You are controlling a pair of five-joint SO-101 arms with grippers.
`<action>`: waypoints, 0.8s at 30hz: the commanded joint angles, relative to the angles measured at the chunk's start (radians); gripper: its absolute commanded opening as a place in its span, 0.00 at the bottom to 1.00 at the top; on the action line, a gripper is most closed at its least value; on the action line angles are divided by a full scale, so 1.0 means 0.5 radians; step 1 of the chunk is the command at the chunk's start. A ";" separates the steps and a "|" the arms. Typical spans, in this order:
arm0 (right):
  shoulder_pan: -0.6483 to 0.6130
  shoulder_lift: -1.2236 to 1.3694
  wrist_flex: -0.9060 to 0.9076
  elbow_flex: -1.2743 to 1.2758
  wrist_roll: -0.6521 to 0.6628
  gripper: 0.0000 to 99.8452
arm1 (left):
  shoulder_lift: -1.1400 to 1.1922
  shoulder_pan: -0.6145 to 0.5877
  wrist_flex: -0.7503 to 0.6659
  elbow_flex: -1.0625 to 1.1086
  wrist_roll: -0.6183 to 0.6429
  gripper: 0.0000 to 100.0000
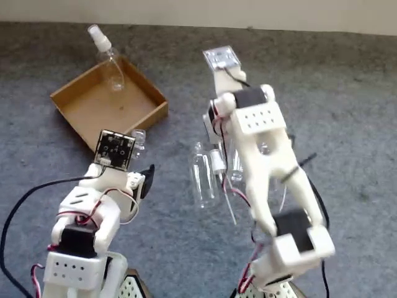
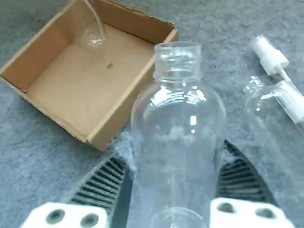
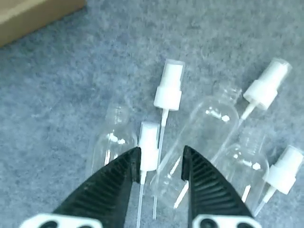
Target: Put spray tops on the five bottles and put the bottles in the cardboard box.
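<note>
My left gripper [image 2: 175, 159] is shut on a clear bottle [image 2: 178, 118] with a bare threaded neck, held near the cardboard box [image 2: 121, 111]. In the box leans a bottle [image 1: 110, 62] fitted with a white spray top. My right gripper [image 3: 161, 164] is open, low over a cluster on the carpet. A loose spray top [image 3: 148, 148] lies between its jaws, close to one finger. Around it lie three uncapped bottles [image 3: 205, 127] and three more spray tops [image 3: 169, 88].
Grey carpet covers the table. The shallow box [image 1: 65, 105] sits at the back left, the bottle cluster [image 1: 201, 177] in the middle between the arms. Black cables trail beside the left arm base [image 1: 18, 205].
</note>
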 commanded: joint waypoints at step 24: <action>-0.011 1.797 0.713 -2.180 0.015 0.13 | -0.520 -0.063 -0.052 0.170 0.021 0.08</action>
